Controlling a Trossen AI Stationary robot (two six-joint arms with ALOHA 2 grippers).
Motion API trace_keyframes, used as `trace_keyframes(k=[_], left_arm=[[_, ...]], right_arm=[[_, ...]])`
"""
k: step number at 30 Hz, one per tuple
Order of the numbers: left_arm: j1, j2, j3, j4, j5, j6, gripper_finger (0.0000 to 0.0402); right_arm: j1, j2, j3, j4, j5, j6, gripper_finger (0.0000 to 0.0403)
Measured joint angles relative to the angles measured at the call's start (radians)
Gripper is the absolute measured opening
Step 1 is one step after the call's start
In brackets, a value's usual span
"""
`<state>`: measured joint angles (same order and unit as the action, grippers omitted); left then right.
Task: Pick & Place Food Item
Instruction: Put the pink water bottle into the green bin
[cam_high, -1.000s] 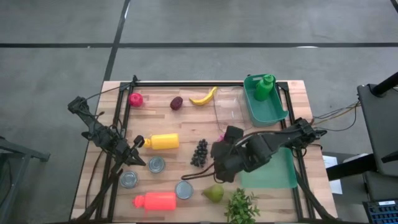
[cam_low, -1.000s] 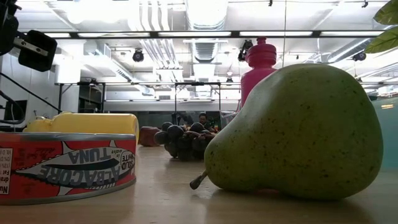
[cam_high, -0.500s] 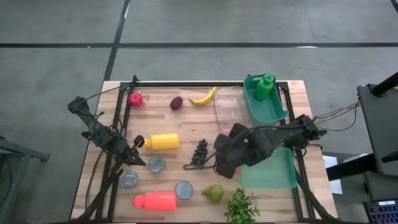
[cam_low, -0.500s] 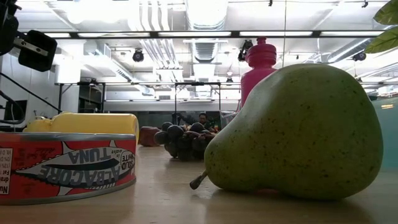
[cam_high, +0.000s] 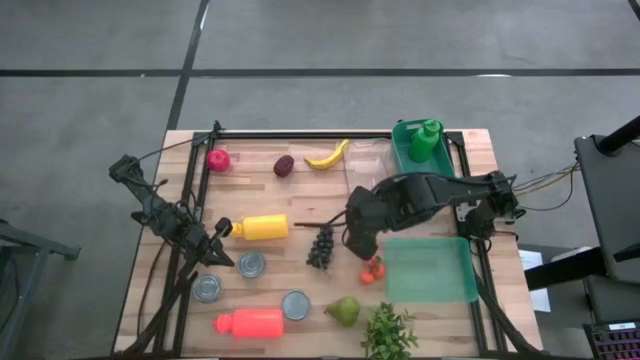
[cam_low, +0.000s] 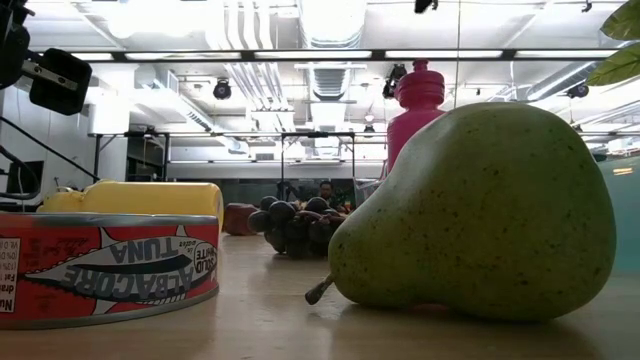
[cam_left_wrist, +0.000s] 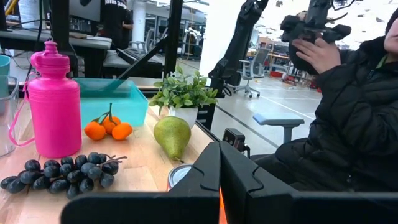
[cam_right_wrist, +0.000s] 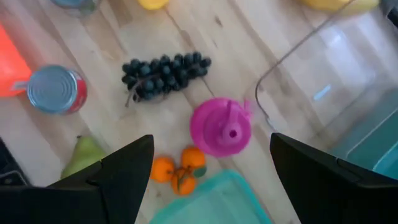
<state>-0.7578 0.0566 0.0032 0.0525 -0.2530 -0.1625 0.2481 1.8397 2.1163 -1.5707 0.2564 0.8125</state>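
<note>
My right gripper (cam_high: 358, 238) hangs open above the middle of the table, fingers pointing down, with nothing between them. In the right wrist view (cam_right_wrist: 211, 146) it looks down on an upright pink bottle (cam_right_wrist: 221, 127). Around the bottle lie a bunch of dark grapes (cam_right_wrist: 163, 76), a cluster of oranges (cam_right_wrist: 180, 168) and a green pear (cam_right_wrist: 84, 155). In the high view the oranges (cam_high: 372, 268) lie beside a green tray (cam_high: 430, 268), with the grapes (cam_high: 321, 245) and the pear (cam_high: 343, 310) close by. My left gripper (cam_left_wrist: 219, 180) rests shut at the table's left side (cam_high: 215, 245).
At the far edge lie a banana (cam_high: 327, 155), a dark plum (cam_high: 284, 165), a red fruit (cam_high: 217, 159), a clear container (cam_high: 365, 165) and a teal bin (cam_high: 440, 178) holding a green bottle. Nearer stand a yellow bottle (cam_high: 262, 228), cans (cam_high: 251, 264), an orange bottle (cam_high: 250, 322) and a plant (cam_high: 388, 332). A person (cam_left_wrist: 354, 106) stands beyond the table.
My right gripper has moved from above the oranges and pear toward the table's far edge, rolling at the wrist, and now hangs over the pink bottle. The oranges, hidden under it before, now show. Its fingers have stayed open.
</note>
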Motion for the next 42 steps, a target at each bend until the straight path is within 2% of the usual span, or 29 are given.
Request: trace_keyframes(k=[6, 28, 42], left_arm=[[0.000, 0.000, 0.000, 0.000, 0.000, 0.000, 0.0000], [0.000, 0.000, 0.000, 0.000, 0.000, 0.000, 0.0000], [0.000, 0.000, 0.000, 0.000, 0.000, 0.000, 0.0000]], right_arm=[[-0.061, -0.037, -0.115, 0.014, -0.067, 0.013, 0.0319], [-0.115, -0.108, -0.366, 0.236, -0.138, -0.081, 0.0319], [-0.129, -0.132, -0.450, 0.315, -0.182, -0.109, 0.0319]])
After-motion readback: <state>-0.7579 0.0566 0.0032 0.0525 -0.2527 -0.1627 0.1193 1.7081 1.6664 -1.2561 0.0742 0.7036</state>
